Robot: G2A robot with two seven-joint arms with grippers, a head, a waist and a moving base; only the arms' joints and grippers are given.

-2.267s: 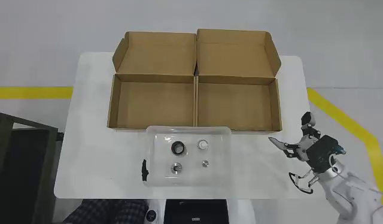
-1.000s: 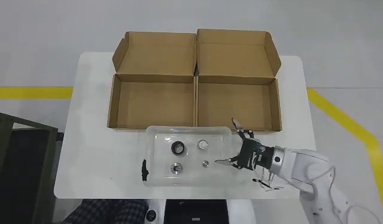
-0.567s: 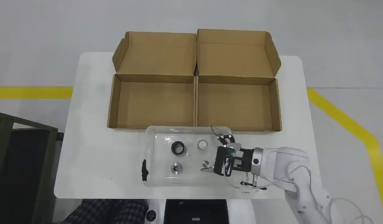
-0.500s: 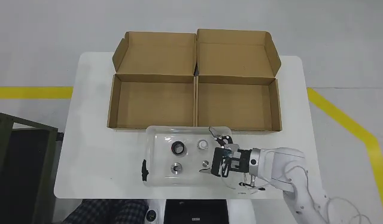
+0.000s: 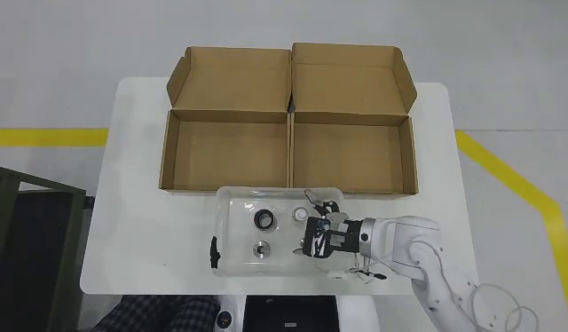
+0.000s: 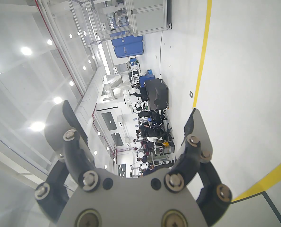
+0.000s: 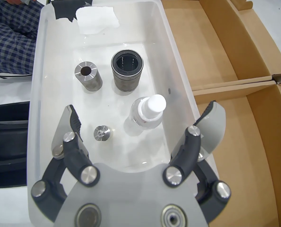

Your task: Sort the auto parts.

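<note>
So far no sorting had been done, by my reading. Right gripper (image 7: 142,109): fingers (image 7: 71,119) spread wide, nothing held, poised over one end of the clear bin (image 7: 175,55), with one finger over the bin's floor and the other above the rim on the box side. Between the fingers and just beyond them stood the small metal stud (image 7: 103,133) and the white-capped bottle (image 7: 149,113). Farther in stood the black linear bearing (image 7: 127,70) and the grey steel cylinder (image 7: 88,76). All four were upright and apart from one another.

No part lay in the left box (image 5: 226,154) or the right box (image 5: 352,157), both open behind the bin on the table (image 5: 133,199). Judgement: first pick not yet made, four parts left to place.

Left gripper (image 6: 130,108): fingers apart, nothing held, aimed out at the room.

Markings: a white patch (image 7: 96,19) and black tape (image 7: 69,6) on the bin's far wall. No writing was legible on them or on the parts.
</note>
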